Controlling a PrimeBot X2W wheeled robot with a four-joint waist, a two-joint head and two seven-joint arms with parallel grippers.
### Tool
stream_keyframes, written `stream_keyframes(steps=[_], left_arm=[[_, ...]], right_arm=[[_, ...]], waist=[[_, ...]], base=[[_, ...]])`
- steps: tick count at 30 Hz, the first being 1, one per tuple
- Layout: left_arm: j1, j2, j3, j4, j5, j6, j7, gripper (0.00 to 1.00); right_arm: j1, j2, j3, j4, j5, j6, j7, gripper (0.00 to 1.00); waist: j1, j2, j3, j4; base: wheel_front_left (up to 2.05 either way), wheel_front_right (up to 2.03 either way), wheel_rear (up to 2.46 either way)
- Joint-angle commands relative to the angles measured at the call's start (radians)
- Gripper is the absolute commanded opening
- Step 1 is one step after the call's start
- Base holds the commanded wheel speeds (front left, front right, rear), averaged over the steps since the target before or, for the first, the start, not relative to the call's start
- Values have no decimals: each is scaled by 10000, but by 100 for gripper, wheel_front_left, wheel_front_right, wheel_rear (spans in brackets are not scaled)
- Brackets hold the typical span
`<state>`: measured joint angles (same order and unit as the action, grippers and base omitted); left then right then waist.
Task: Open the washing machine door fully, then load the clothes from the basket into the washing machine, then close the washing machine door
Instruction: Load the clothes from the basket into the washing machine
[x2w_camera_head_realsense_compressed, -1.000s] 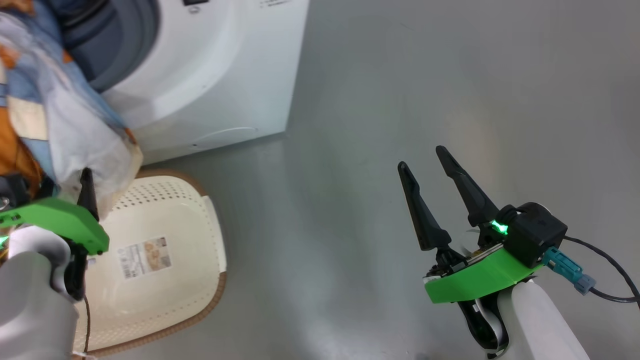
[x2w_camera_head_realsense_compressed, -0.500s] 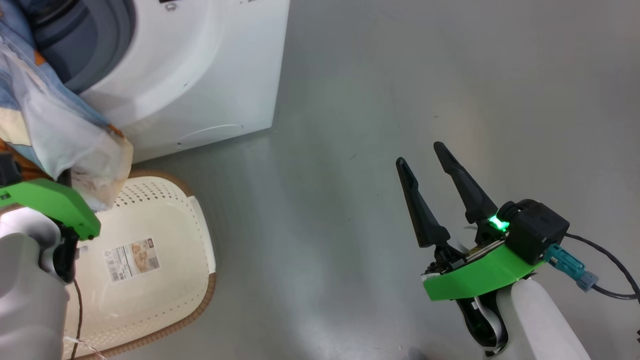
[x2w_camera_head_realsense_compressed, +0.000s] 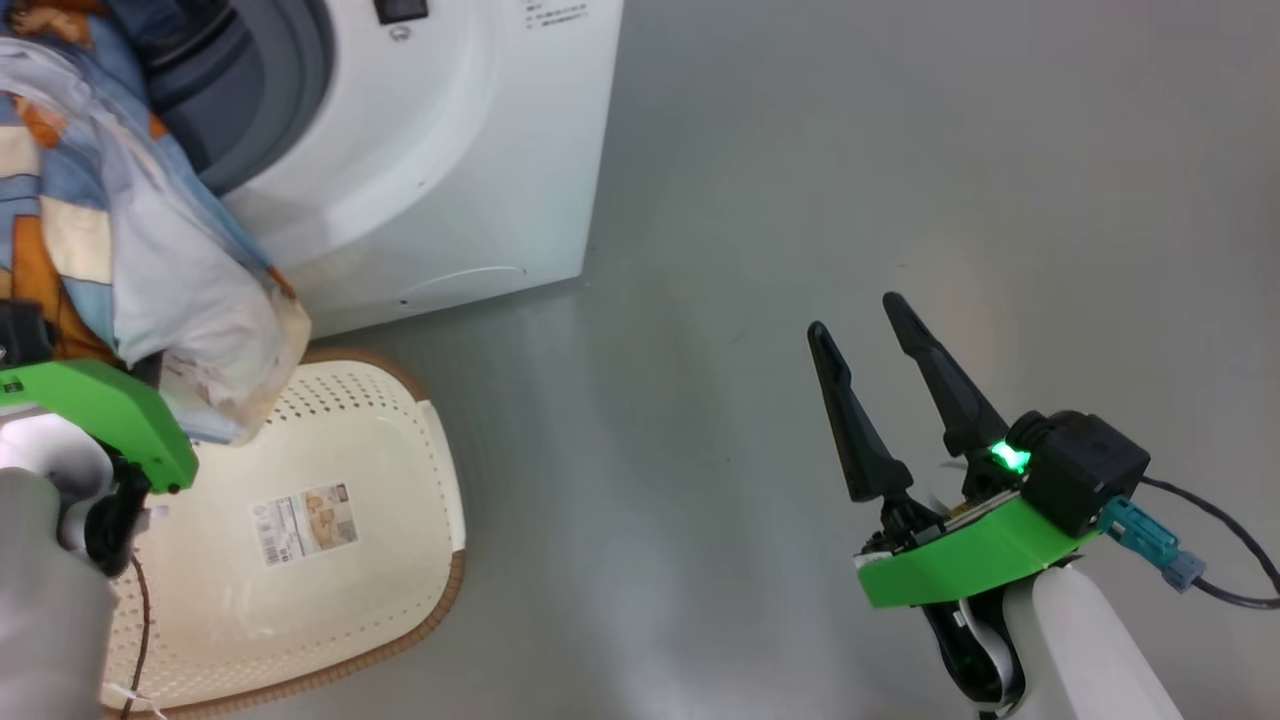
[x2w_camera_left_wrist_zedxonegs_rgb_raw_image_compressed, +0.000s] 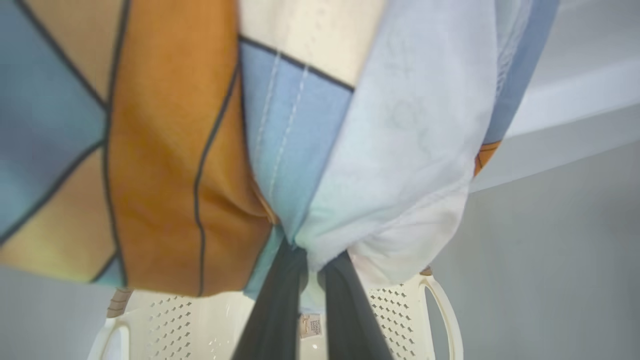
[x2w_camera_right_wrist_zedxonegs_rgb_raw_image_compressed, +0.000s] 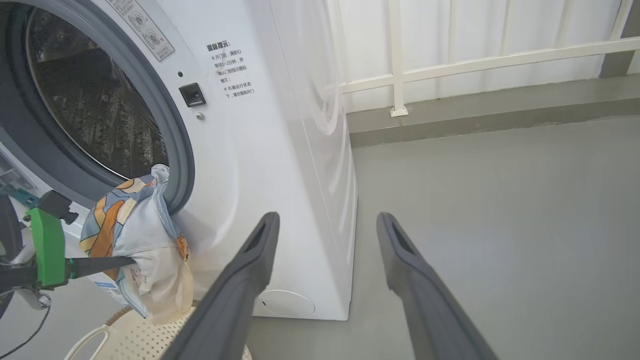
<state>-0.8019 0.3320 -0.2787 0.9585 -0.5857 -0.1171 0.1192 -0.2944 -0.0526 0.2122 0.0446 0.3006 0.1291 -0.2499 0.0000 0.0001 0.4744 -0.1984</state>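
Left pincer (x2w_camera_left_wrist_zedxonegs_rgb_raw_image_compressed: 317, 260) has clenched on the clothes (x2w_camera_head_realsense_compressed: 150, 260) since a second ago (fabric bunched between its fingers), holding them above the near basket (x2w_camera_head_realsense_compressed: 440, 480). Right pincer (x2w_camera_head_realsense_compressed: 852, 315) hangs released, right. Farther left, the washing machine (x2w_camera_head_realsense_compressed: 450, 150) drum stands exposed.

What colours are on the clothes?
The clothes are light blue, orange, cream and white, clearest in the left wrist view.

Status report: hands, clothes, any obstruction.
Left hand shut on the clothes, hanging over the basket. Right hand open, empty, over the floor. Drum mouth open, nothing seen blocking.
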Motion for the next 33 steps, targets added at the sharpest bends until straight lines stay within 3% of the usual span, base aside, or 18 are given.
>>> stream_keyframes(steps=[1,9,20,25,33], left_arm=[[174,605,195,-435,-125,-62,147,0],[1138,1581,339,-3686,-894,-27,1921,0],[2103,2768,1353,-8294,-1563,1360,3675,0],[1776,3139,1706,-8854,-1605,1837,4133,0],[658,3247,1978,-8116,-1317,2365,3942,0]], right_arm=[[299,24,175,-234,-110,16,-118,100],[459,24,167,-229,-172,16,-118,100],[431,24,342,-323,78,16,-118,100],[321,24,454,-369,216,16,-118,100],[70,24,630,-439,537,16,-118,100]], waist=[[0,-1,-142,157],[0,-1,-423,434],[0,-1,-399,136],[0,-1,-175,-143],[0,-1,307,-674]], base=[[0,0,0],[0,0,0],[0,0,0],[0,0,0],[0,0,0]])
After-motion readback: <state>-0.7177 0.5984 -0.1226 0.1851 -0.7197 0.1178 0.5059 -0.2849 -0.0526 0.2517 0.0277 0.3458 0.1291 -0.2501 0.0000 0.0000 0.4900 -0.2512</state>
